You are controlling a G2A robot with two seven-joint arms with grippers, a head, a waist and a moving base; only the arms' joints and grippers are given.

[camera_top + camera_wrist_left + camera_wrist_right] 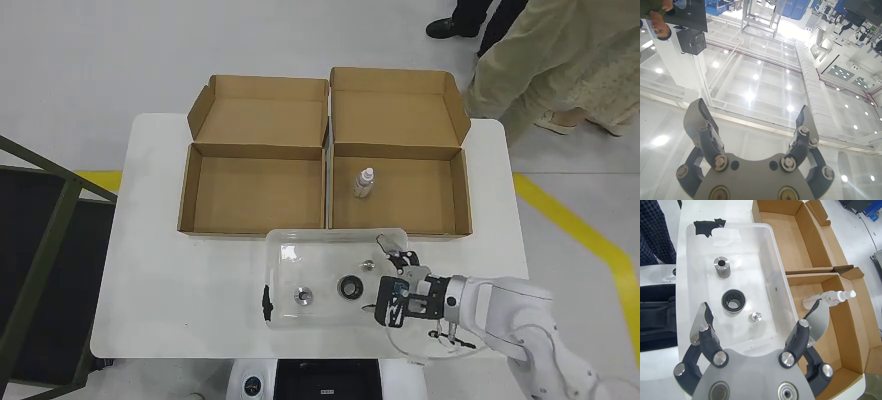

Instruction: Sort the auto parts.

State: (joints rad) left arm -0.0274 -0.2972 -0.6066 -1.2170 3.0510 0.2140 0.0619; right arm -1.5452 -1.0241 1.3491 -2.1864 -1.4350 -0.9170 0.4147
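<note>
Top view: three parts left in clear tub (285,245) at near side of desk (160,250): steel cylinder (303,295), black ring (350,287), small metal cap (367,265). Spray bottle (364,182) standing in right box (460,200), far side; nothing else boxed. Judged early: one sorted, three to go. Right hand (761,305): spread wide, over tub's right end, holding nothing. Left hand (752,105): spread too, aimed at ceiling (772,79).
</note>
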